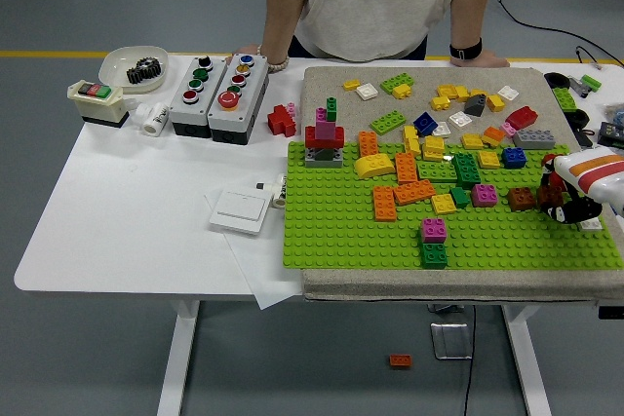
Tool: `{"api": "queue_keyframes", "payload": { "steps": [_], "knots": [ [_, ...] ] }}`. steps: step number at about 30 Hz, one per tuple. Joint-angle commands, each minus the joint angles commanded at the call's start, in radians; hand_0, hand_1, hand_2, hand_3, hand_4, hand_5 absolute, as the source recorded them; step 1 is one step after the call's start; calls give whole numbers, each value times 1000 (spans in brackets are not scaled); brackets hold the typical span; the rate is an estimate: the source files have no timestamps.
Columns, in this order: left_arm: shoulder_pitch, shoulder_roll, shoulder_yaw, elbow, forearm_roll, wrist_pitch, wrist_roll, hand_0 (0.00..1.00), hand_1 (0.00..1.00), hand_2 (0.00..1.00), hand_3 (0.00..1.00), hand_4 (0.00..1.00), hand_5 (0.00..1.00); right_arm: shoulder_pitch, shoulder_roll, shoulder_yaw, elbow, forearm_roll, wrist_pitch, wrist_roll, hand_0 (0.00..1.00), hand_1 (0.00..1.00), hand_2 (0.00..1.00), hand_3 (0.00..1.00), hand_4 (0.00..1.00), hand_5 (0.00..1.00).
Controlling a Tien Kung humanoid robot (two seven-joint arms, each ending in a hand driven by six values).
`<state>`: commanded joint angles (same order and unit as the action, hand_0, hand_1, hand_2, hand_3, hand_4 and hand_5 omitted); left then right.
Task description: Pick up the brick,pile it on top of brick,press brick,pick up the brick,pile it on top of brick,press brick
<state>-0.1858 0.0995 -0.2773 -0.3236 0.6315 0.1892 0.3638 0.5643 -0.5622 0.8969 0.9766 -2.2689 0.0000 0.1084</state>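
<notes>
Brown plastic brick [522, 199] sits just left of the right hand [568, 204] (grip state unclear) on the green studded baseplate [341, 226]; crowding neighbours risk a knock.

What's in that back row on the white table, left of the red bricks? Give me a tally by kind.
Button boxes: 2
Bowl: 1
Gear, in the bowl: 1
Red-green switch: 1
White cylinder: 1
Total: 6
</notes>
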Motion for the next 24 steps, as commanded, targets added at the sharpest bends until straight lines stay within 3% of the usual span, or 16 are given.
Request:
{"api": "queue_keyframes", "payload": {
  "steps": [4,10,16,24],
  "knots": [
    [0,0,2,0,-3,1,-1,822,800,806,622,720,682,-4,-3,7,11,0,1,0,236,149,200,445,701,347],
    [0,1,6,1,-10,3,-3,823,800,807,623,720,683,-20,-29,27,99,0,10,-10,229,146,195,443,700,344],
    [0,3,6,2,-9,3,-4,823,801,806,623,720,684,-35,-66,25,234,0,44,-32,226,142,194,443,701,342],
    [-1,5,10,4,-13,5,-5,825,801,806,624,721,684,-84,-115,5,489,0,116,-88,224,144,193,445,706,346]
  ]
}}
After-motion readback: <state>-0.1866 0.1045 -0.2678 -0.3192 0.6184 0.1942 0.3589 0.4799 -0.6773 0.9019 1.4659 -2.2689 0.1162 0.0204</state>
